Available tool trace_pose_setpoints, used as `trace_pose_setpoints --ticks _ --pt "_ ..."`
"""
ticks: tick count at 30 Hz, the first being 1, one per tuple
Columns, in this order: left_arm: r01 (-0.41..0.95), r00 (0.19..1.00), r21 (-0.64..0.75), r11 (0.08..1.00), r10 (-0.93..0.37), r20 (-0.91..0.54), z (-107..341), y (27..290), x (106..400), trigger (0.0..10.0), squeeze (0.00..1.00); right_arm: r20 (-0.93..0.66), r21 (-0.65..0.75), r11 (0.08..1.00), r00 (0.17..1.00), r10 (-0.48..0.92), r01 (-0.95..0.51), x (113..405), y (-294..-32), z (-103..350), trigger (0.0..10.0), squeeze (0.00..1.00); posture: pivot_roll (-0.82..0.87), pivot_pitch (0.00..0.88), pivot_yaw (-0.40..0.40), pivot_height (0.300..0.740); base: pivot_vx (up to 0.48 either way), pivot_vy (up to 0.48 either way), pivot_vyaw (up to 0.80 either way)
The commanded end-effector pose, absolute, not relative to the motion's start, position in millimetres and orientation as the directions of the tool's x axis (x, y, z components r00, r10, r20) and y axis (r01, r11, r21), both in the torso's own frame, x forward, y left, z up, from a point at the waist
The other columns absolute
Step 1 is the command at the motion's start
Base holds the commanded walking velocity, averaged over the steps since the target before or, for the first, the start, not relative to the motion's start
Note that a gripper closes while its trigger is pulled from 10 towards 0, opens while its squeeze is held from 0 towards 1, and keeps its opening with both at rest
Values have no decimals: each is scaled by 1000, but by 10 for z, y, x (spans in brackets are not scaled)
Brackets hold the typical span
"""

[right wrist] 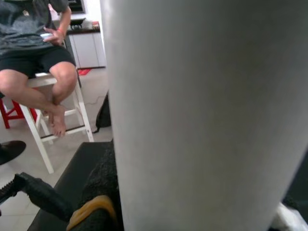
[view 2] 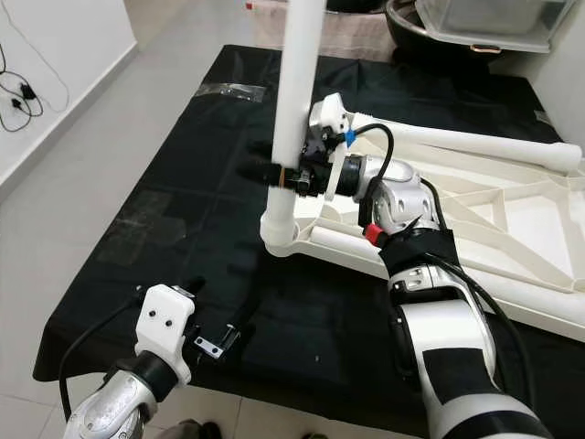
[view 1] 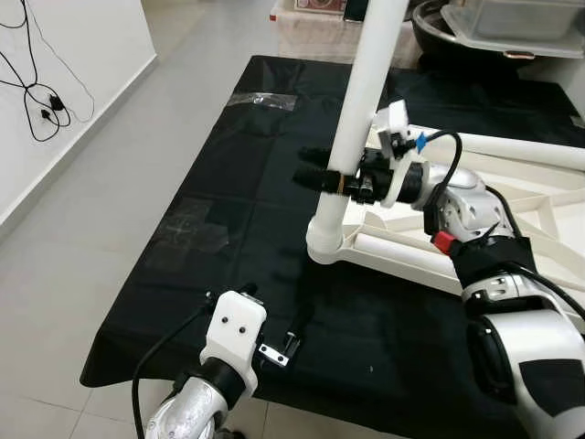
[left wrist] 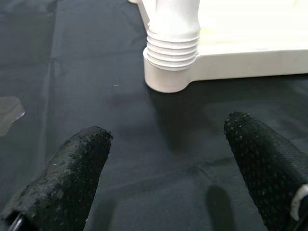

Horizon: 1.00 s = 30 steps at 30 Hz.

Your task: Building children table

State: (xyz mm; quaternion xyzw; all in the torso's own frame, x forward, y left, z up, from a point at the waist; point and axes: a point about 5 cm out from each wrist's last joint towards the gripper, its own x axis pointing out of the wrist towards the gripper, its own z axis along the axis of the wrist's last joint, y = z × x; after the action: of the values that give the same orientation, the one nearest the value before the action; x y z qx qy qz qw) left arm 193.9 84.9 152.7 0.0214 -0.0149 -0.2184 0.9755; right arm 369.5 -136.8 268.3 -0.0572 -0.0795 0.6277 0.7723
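Right tool [view 1: 320, 179] pinching upright leg [view 1: 366, 91] at tabletop [view 1: 512, 206] corner; left tool [view 1: 294, 337] spread.

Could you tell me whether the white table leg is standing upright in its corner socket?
Nearly upright, leaning slightly: the table leg rises from the corner socket, right gripper clamped around it.

The table leg [view 1: 366, 110] and the tabletop [view 2: 512, 229] look like smooth white plastic with a soft sheen, the leg ribbed with threads at its base. Under them lies a matt black cloth [view 1: 228, 183], faintly creased. The left gripper's fingers [left wrist: 72, 173] look rough and pebbled.
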Motion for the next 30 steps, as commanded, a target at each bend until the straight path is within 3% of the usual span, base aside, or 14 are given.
trace_pose_setpoints --ticks 1,15,18,20,22,30 --pt "429 903 47 902 -430 16 1542 856 1916 10000 0 17 -232 175 176 984 -957 3689 -1353 2704 10000 0 105 234 -23 740 0 0 0" --pt "431 902 50 901 -432 4 1548 875 1901 10000 0 14 -317 156 160 987 -936 3726 -1326 2867 10000 0 121 231 -15 740 0 0 0" --pt "432 901 51 900 -433 1 1547 877 1899 10000 0 9 -308 135 139 990 -942 3721 -1329 2880 10000 0 120 234 -15 740 0 0 0" --pt "437 899 53 898 -438 -2 1541 873 1896 10000 0 -41 -271 43 56 998 -962 3670 -1339 2801 10000 0 118 234 -13 740 0 0 0" --pt "438 899 54 897 -439 -4 1539 872 1897 10000 0 -59 -260 11 27 998 -965 3650 -1343 2769 10000 0 121 232 -12 740 0 0 0" --pt "442 897 61 895 -443 -6 1543 878 1900 10000 0 -122 -270 -32 2 993 -962 3643 -1360 2728 10000 0 118 229 -7 740 0 0 0"
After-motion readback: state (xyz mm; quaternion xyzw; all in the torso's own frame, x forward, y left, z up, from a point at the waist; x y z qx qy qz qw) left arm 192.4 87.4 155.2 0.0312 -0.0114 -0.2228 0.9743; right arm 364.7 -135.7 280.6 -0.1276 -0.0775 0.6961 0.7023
